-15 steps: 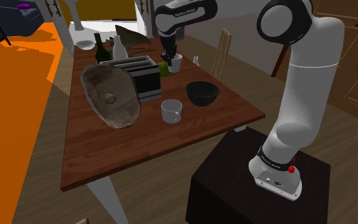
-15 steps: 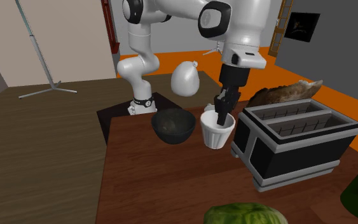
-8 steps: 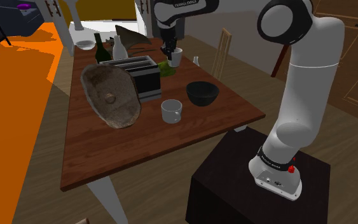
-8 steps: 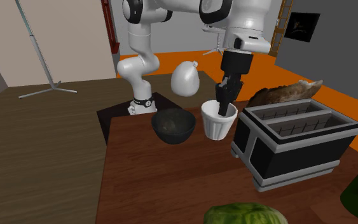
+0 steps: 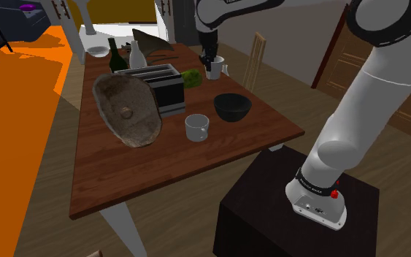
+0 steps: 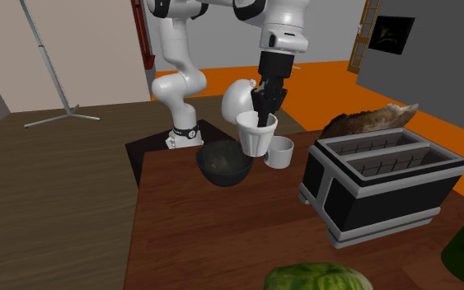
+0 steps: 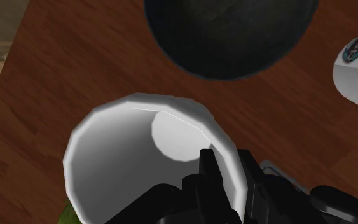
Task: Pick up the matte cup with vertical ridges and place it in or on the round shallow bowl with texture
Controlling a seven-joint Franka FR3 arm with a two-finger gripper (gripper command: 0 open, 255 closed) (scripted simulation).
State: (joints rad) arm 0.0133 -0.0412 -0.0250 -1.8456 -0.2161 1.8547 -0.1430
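White ridged cup (image 6: 255, 137) clamped by its rim in the gripper (image 6: 263, 114).
Arm stretches over the table (image 6: 197, 239), hand pointing down, near the dark bowl (image 6: 222, 166).

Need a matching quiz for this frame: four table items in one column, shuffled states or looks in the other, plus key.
Things:
1. ridged white cup
2. dark bowl
3. toaster
4. smooth white cup

States:
A. two slots on top
B. white, standing on the table
C. clasped by the gripper, lifted off the table
D. dark, empty, resting on the table

Pairs: 1-C, 2-D, 3-A, 4-B
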